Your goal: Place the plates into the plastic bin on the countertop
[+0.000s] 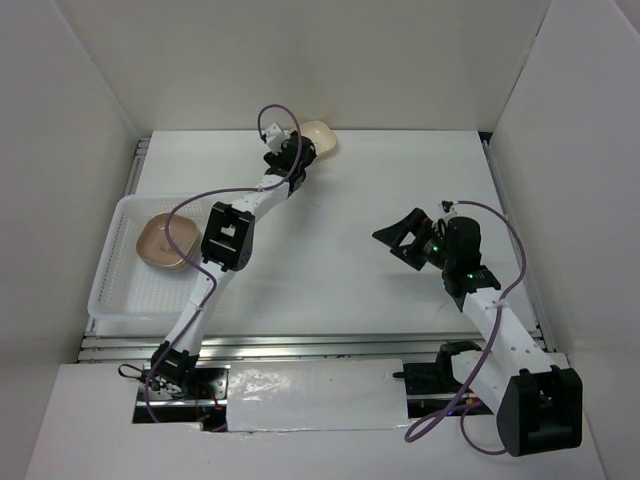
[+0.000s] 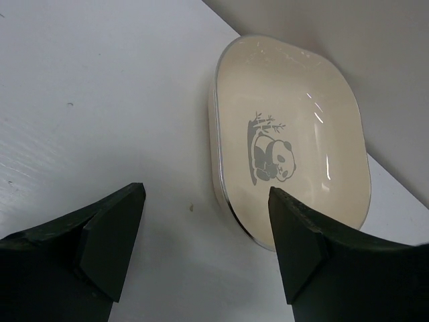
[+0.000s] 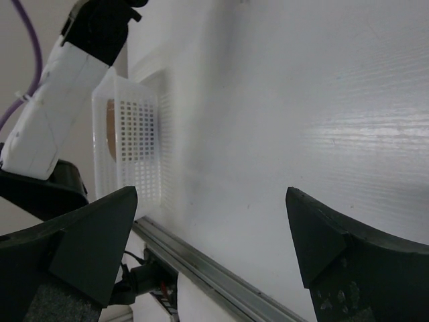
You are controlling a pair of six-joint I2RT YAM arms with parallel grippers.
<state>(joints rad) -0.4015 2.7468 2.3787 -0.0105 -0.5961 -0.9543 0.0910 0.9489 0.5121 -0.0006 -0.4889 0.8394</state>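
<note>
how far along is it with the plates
Done: a stack of dishes, a brown one on top, sits in the translucent white plastic bin. In hand: nothing gripped; the open left gripper hovers by a cream rounded-square panda-print plate. Left: binning that plate; the right gripper is open, empty.

A robotics lab test cell: white worktop (image 1: pixel 340 230) boxed by plain white walls (image 1: pixel 300 60), aluminium rails (image 1: pixel 320 346) and robot arms (image 1: pixel 228 236) at the worktop's near edge

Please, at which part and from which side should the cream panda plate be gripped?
Probably the raised rim on the open side facing the left gripper: the cream plate is tilted up, its far side leaning on the wall, so pinch the rim, one finger inside.
</note>
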